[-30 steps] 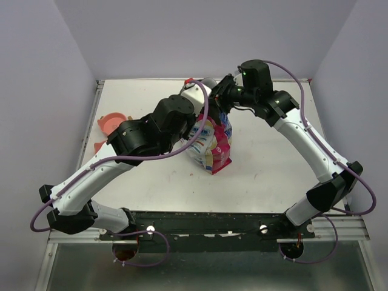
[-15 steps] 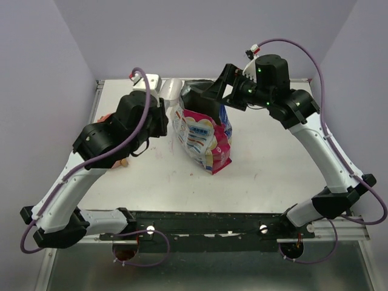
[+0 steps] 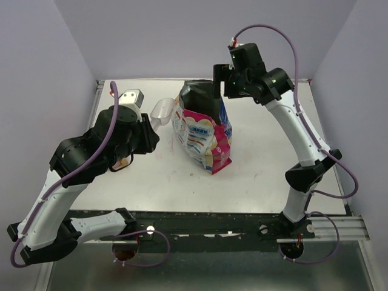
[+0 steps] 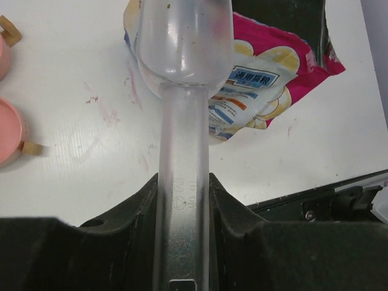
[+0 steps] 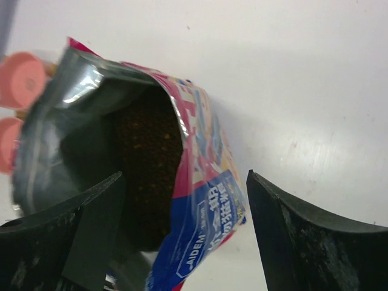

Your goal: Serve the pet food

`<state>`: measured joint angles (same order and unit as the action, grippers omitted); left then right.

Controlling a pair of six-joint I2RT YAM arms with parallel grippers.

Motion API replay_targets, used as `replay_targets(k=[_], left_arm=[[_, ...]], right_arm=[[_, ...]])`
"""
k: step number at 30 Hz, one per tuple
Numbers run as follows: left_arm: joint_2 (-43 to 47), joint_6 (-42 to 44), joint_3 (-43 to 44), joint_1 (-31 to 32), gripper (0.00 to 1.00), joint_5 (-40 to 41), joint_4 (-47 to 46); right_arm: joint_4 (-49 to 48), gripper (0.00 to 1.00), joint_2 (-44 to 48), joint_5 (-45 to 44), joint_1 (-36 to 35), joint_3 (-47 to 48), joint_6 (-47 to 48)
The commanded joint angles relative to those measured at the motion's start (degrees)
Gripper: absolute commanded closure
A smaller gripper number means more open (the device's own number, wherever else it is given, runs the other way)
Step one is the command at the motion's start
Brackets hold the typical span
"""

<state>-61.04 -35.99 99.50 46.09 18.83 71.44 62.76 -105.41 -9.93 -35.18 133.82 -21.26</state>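
Pet food [image 5: 148, 157] inside open bag [image 5: 206, 203]

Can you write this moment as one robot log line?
left gripper: shut on clear plastic scoop, looks empty | right gripper: open over glossy pink, white and blue bag | dark brown kibble: in bag

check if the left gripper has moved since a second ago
Yes. In the top view the left gripper, shut on the clear scoop, has pulled back from over the bag mouth to the bag's left side; the bag stayed put.
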Motion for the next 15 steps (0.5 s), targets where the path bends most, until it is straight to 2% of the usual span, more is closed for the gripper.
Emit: replay_targets(k=[1,7,15], left_arm=[[2.6,-1.7,-2.2,-0.3,1.00,-3.4,1.6],[3.3,-2.2,-3.4,-0.3,1.00,-6.9,1.6],[1.7,-3.0,-1.6,-0.3,1.00,-10.0,4.2]], right_arm=[[2.9,0.14,-0.3,-3.9,-0.2,-3.0,5.8],[2.3,0.25,-3.4,-5.7,-2.0,-3.9,8.2],[5.3,0.35,-9.5,-17.9,-6.4,-1.5,7.3]])
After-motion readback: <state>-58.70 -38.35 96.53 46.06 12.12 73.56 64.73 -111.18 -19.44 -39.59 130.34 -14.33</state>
